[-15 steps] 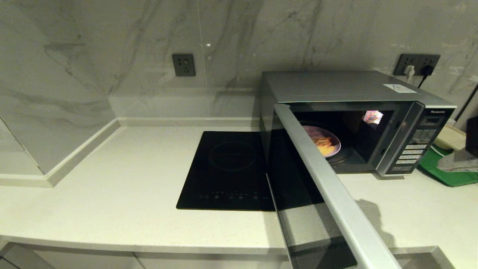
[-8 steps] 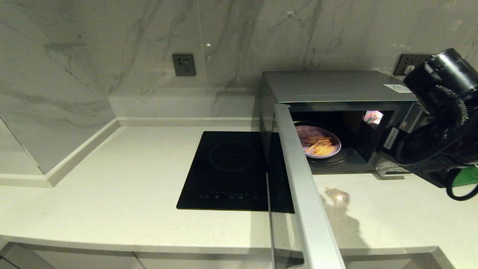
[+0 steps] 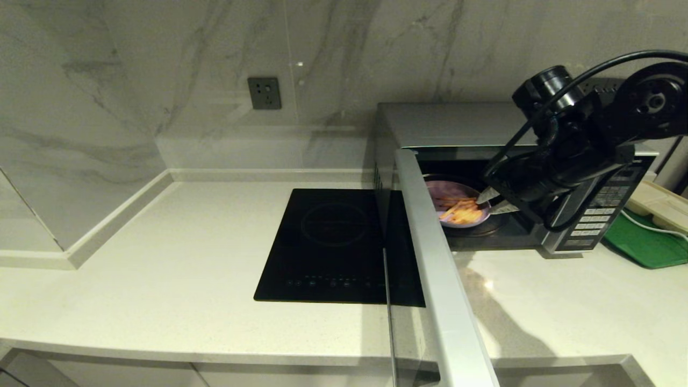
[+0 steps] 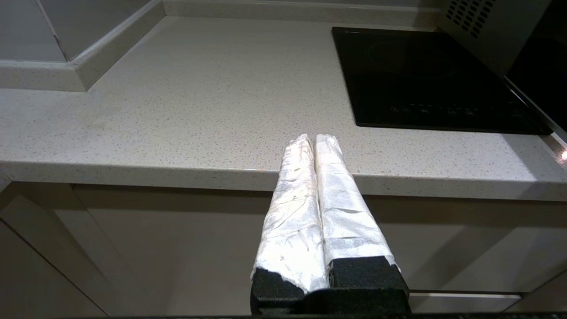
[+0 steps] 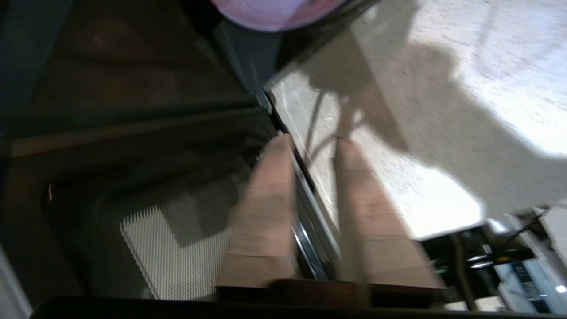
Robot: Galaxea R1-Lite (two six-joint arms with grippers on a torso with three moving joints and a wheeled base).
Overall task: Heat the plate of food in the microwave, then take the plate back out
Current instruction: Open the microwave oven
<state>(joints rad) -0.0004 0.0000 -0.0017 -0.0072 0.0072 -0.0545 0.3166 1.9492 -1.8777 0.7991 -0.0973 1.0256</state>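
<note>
The microwave (image 3: 462,123) stands at the back right of the counter with its door (image 3: 430,242) swung wide open toward me. Inside it, on the turntable, lies the lilac plate of food (image 3: 443,191) with orange fries. My right gripper (image 3: 492,201) is at the oven's mouth, just right of the plate's rim and apart from it. Its fingers stand slightly open and hold nothing. In the right wrist view the right gripper (image 5: 312,146) straddles the cavity's front sill, with the plate (image 5: 274,13) ahead. My left gripper (image 4: 314,139) is shut and parked low at the counter's front edge.
A black induction hob (image 3: 330,242) is set into the counter left of the open door. The button panel (image 3: 596,215) sits just behind my right arm. A green tray (image 3: 645,242) lies at the far right. A wall socket (image 3: 264,93) is on the marble wall.
The microwave door swung further open. My right arm came in from the right and reached to the oven's mouth beside the plate, and its fingers parted.
</note>
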